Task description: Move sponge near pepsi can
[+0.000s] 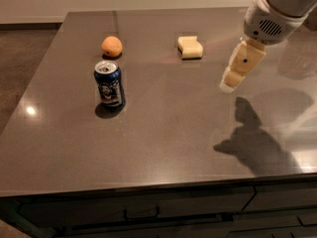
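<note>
The pale yellow sponge lies flat on the dark countertop toward the back, right of centre. The dark blue pepsi can stands upright at the left of centre, well apart from the sponge. My gripper hangs above the counter to the right of the sponge and a little nearer the front, empty, not touching the sponge. Its cream fingers point down and to the left.
A round orange fruit sits just behind the can. The counter's front edge runs along the bottom, with drawers below. The gripper's shadow falls on the counter at the front right.
</note>
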Controlling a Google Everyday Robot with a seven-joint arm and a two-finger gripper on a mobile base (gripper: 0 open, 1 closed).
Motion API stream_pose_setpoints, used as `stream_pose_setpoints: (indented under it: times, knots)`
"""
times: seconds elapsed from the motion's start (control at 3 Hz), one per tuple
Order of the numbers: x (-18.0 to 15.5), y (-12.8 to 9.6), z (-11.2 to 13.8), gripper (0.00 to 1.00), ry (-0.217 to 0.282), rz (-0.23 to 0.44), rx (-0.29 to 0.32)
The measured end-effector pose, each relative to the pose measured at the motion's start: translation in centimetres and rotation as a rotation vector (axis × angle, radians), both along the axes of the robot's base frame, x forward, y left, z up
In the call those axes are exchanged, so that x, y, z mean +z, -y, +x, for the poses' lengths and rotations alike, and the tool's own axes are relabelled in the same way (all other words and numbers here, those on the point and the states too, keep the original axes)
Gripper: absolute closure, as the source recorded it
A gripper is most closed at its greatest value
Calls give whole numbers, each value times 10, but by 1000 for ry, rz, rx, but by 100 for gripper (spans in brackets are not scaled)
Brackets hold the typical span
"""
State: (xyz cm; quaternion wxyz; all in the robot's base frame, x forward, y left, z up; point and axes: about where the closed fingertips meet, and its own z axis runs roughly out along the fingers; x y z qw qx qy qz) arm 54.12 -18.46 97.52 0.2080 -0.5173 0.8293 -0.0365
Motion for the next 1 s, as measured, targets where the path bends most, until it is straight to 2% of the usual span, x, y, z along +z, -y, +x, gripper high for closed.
stream_pose_setpoints:
  times: [0.67,1.0]
  knots:
    - [-25,-9,69,0,4,112,-126]
    - [-33,-13,87,0,10,145,-153]
